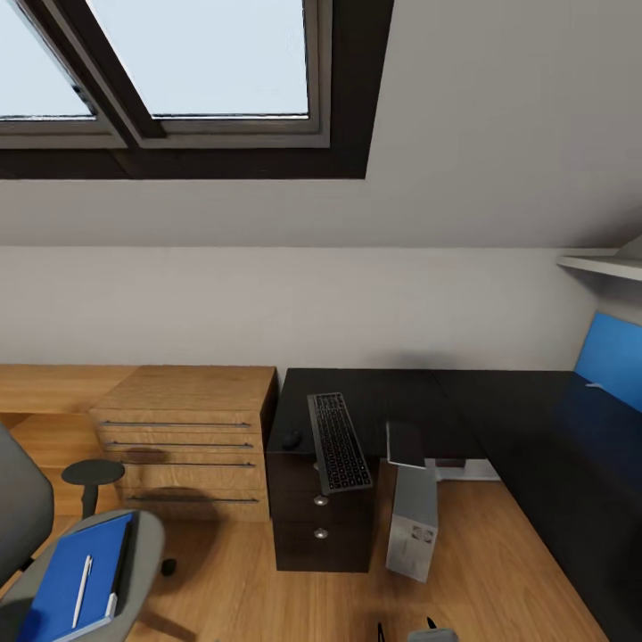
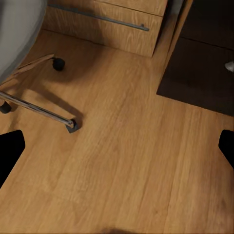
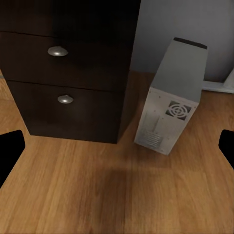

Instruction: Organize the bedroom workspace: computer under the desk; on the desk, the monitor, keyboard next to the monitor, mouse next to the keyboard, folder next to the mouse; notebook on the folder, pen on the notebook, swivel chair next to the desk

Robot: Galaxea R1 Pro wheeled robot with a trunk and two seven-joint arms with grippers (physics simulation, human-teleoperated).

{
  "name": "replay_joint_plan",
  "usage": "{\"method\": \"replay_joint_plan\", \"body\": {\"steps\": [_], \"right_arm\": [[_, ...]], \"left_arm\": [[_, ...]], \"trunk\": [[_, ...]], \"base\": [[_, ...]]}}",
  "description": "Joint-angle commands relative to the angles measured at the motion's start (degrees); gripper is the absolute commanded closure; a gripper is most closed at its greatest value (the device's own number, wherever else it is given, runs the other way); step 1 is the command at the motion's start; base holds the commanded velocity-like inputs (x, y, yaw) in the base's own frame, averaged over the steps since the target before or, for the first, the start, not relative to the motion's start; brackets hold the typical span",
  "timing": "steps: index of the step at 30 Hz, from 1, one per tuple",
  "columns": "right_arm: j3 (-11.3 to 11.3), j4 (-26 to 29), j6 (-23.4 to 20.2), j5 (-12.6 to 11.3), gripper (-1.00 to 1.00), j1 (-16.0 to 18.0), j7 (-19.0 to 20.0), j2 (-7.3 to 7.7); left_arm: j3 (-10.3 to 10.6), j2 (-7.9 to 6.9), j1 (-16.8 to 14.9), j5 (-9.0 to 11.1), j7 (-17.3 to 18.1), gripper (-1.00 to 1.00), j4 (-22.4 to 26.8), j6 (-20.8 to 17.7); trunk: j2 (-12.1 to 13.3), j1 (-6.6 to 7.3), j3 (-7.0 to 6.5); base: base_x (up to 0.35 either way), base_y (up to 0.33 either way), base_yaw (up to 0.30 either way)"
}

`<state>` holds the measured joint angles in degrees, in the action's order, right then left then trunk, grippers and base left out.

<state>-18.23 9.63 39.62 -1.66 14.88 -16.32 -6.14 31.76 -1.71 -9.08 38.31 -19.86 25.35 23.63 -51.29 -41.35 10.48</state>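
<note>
The black desk (image 1: 392, 401) carries the keyboard (image 1: 338, 441), the mouse (image 1: 292, 438) just left of it, and the grey notebook (image 1: 406, 444) overhanging the front edge. Below stands the computer (image 1: 413, 522) (image 3: 170, 97), beside the desk's drawers (image 3: 68, 73). At lower left, the swivel chair (image 1: 143, 544) holds the blue folder (image 1: 62, 584) with the pen (image 1: 83, 590) on top; its chrome base (image 2: 39, 107) is on the floor. My left gripper (image 2: 117, 151) and right gripper (image 3: 117, 148) are open over bare floor. I cannot tell whether the blue panel (image 1: 611, 357) at the desk's right end is the monitor.
A light wood drawer cabinet (image 1: 187, 437) (image 2: 105, 22) stands between the chair and the desk. A white shelf (image 1: 602, 265) juts from the right wall. Sloped ceiling with a skylight (image 1: 196, 62) above. Wood floor (image 1: 499, 571) lies open in front of the computer.
</note>
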Motion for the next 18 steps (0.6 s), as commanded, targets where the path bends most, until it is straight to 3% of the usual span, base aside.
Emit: {"method": "replay_joint_plan", "body": {"steps": [1, 8, 15, 18], "right_arm": [[-0.5, -0.1, 0.1, -0.2, -1.0, 0.1, -0.4, 0.0], [-0.5, 0.0, 0.2, -0.1, -1.0, 0.1, -0.4, 0.05], [-0.3, 0.6, 0.3, -0.3, -1.0, 0.1, -0.5, 0.03], [-0.2, 3.0, -0.1, -0.6, -1.0, 0.1, -0.6, -0.21]], "left_arm": [[0.5, -0.08, -0.1, 0.3, -0.5, -1.0, 0.1, 0.2], [0.3, -0.98, 0.0, 0.4, -0.6, -1.0, 3.9, 0.3], [0.3, -4.4, 0.5, 0.7, -0.7, -1.0, 11.3, 0.1], [0.3, -6.35, 2.6, 0.8, -0.9, -1.0, 18.5, -1.1]], "trunk": [[-0.5, -0.24, 0.27], [-3.3, -1.77, 1.53], [-6.1, -3.31, 2.78], [-7.3, -3.97, 3.32]], "base": [[0.0, 0.0, 0.0], [0.0, 0.0, 0.0], [0.0, 0.0, 0.0], [0.0, 0.0, 0.0]]}}
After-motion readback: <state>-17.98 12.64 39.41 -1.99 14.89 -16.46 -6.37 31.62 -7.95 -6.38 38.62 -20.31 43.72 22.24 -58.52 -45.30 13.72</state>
